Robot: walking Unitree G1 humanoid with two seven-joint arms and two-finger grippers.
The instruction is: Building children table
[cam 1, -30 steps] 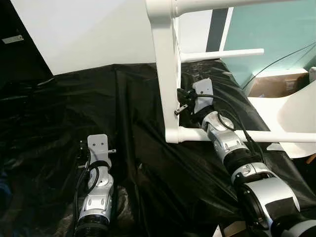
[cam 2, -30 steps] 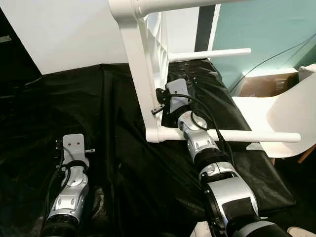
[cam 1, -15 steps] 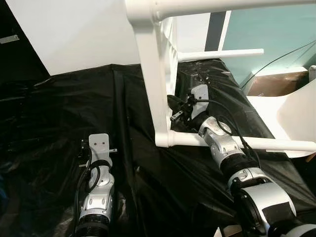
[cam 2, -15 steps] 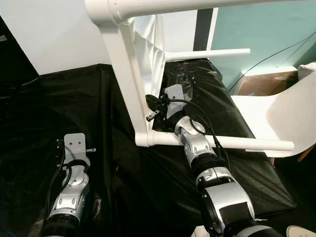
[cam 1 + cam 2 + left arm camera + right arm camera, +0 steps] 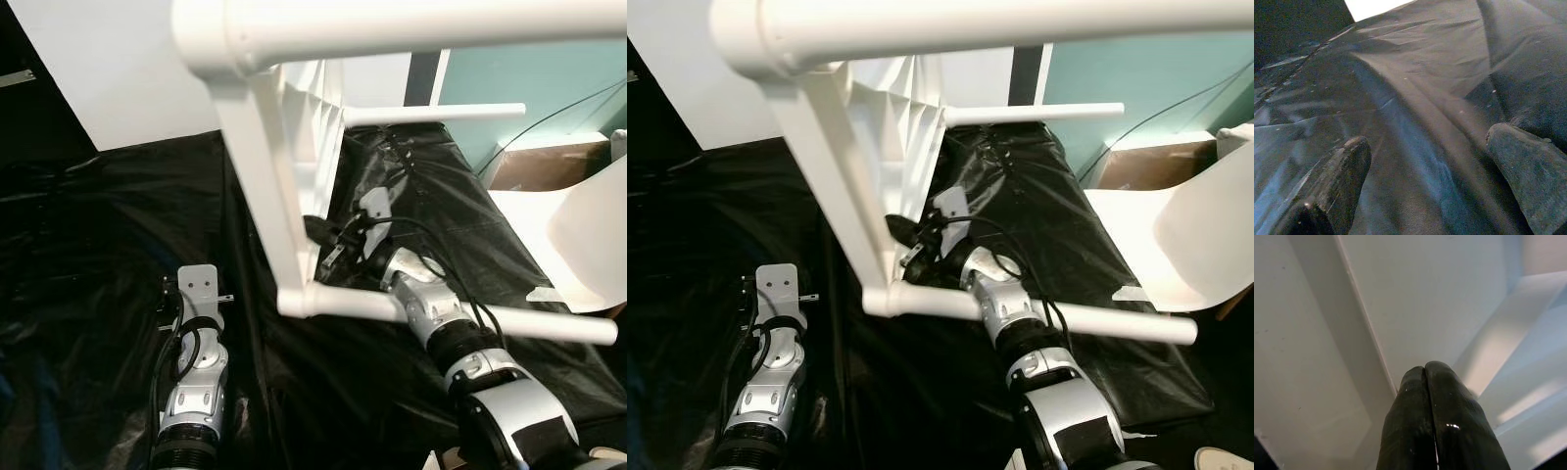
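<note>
Table frame, white plastic, ribbed underside [image 5: 294, 127], tipped up on its side over the black plastic sheeting [image 5: 98, 255]. Round white legs [image 5: 460, 318] stick out sideways toward the camera, one crossing the top of the head views, one low across the right arm.

Right gripper [image 5: 1425, 377] is reaching over the lower leg and into the ribbed underside; fingers pressed flat together, nothing between them, tips against a white rib. Judgement: it is pushing or propping the frame with closed fingertips rather than gripping it, likely to tilt the piece into position.

Left gripper [image 5: 1425, 161] rests low on the sheeting, fingers spread apart and holding nothing, well apart from the frame. It appears idle.

White curved moulded chair shell [image 5: 588, 235] sits at the right edge, beside the sheeting.
</note>
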